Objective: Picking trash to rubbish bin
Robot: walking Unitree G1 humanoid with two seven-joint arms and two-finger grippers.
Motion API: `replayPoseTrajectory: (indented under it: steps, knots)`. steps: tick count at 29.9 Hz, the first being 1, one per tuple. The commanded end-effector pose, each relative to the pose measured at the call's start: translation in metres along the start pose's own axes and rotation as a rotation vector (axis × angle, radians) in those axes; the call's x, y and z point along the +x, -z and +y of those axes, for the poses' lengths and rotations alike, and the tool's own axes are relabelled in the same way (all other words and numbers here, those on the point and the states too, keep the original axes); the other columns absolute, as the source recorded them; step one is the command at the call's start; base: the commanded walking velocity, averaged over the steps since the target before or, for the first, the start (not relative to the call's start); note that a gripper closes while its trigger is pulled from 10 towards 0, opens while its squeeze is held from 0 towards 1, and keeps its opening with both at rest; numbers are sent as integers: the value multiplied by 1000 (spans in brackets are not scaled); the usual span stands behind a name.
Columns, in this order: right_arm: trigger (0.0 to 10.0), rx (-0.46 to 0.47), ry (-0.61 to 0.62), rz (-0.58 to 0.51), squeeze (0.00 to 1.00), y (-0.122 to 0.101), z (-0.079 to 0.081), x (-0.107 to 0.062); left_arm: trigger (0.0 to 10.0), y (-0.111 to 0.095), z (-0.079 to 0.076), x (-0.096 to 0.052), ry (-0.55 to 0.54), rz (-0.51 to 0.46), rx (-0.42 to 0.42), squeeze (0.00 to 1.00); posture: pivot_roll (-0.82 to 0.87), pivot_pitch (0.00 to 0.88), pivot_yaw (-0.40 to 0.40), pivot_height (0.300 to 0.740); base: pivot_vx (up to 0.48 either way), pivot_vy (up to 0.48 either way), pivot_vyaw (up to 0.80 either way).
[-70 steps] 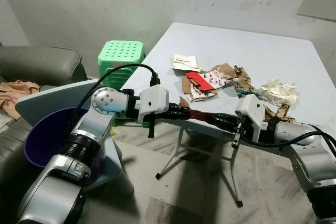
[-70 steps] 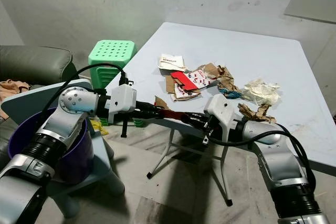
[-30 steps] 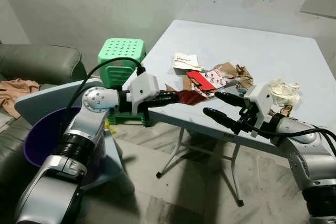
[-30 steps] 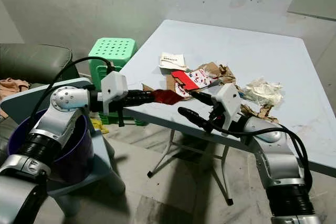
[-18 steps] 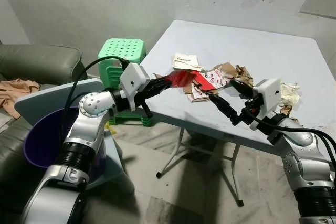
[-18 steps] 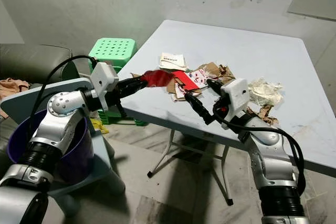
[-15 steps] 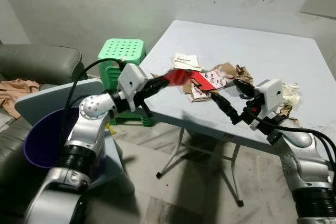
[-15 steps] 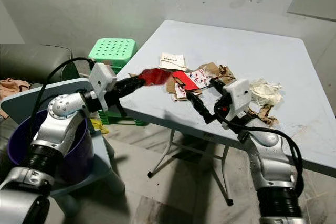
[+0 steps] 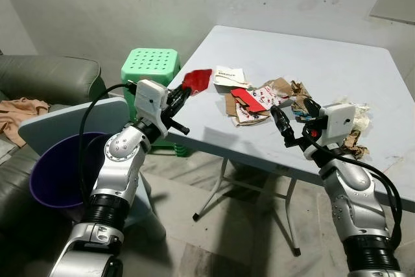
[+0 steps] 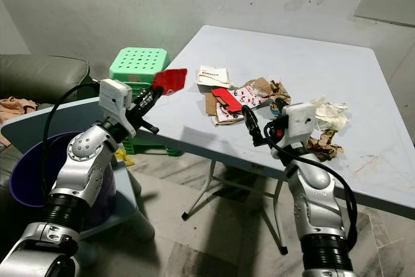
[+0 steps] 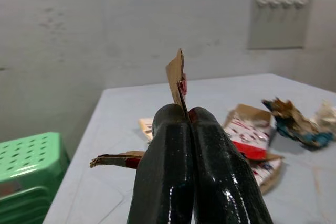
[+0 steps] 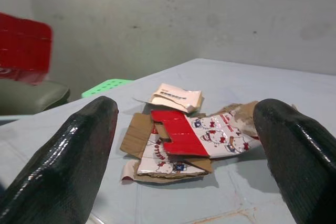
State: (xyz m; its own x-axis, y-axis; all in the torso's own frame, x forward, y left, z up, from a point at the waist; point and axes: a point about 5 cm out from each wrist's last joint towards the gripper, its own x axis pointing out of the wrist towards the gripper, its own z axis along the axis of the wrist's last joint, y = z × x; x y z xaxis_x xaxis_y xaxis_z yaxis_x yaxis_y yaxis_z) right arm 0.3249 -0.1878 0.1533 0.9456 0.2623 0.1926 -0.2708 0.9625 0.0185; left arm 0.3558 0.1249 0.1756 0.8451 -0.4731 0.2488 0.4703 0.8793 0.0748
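Pinching a flat red cardboard scrap (image 9: pixel 196 80), the left gripper (image 9: pixel 182 95) hovers above the table (image 9: pixel 337 63)

The left gripper (image 10: pixel 154 95) is clamped on a red card scrap (image 10: pixel 170 80), held raised just off the table's (image 10: pixel 337 69) near-left edge. The right gripper (image 10: pixel 258 123) hovers with fingers spread over the table's front edge, near the torn printed cardboard (image 10: pixel 232 104). A purple bin (image 10: pixel 26 173) sits well left of the table, below the left arm.

Green stool (image 9: pixel 150 68) beside the table (image 9: pixel 337 63) — sofa (image 9: pixel 45 79) to its left.
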Motion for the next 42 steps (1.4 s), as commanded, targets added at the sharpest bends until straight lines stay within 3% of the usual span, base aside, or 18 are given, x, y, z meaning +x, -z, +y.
replayPoseTrajectory:
  steps: [1,4,5,6,7,8,14,20,24,30,31,42]
  knots:
    - [10000,-8,36,-24,1000,-3,-2,2,10000,-3,4,-2,-58,-22,5,0,52,0,-31,740,0,0,0]
    - [10000,-3,53,-28,925,-2,-2,3,10000,-4,5,-3,-97,-31,21,0,53,0,-32,740,0,0,0]
    - [10000,-4,56,-29,675,-1,-1,3,10000,-3,6,-3,-111,-30,13,0,53,0,-32,740,0,0,0]
    - [10000,-4,56,-29,675,-1,-1,3,10000,-3,6,-3,-111,-30,13,0,53,0,-32,740,0,0,0]
    - [10000,-2,68,-32,0,-1,-1,4,10000,-3,9,-3,-152,-34,24,0,53,0,-32,740,0,0,0]
    - [10000,1,92,-37,0,1,1,5,10000,-1,12,-5,-205,-28,34,0,53,0,-33,740,0,0,0]
    - [10000,10,139,-34,0,5,2,5,10000,4,15,-9,-270,-11,90,0,52,0,-36,740,0,0,0]
    - [10000,-31,134,-7,0,15,10,3,10000,15,16,-18,-332,14,74,0,53,0,-40,740,0,0,0]
    - [10000,-48,141,9,0,22,14,-1,10000,27,13,-24,-346,42,-34,0,51,0,-39,740,0,0,0]
    - [10000,-56,174,7,0,24,13,-2,10000,39,14,-31,-394,98,-80,0,48,0,-39,740,0,0,0]
    - [10000,-56,179,5,0,24,12,-1,10000,37,14,-30,-396,85,-42,0,48,0,-41,740,0,0,0]
    - [10000,-76,178,-1,0,26,12,-2,10000,25,17,-30,-368,-17,-14,0,41,0,-48,740,0,0,0]
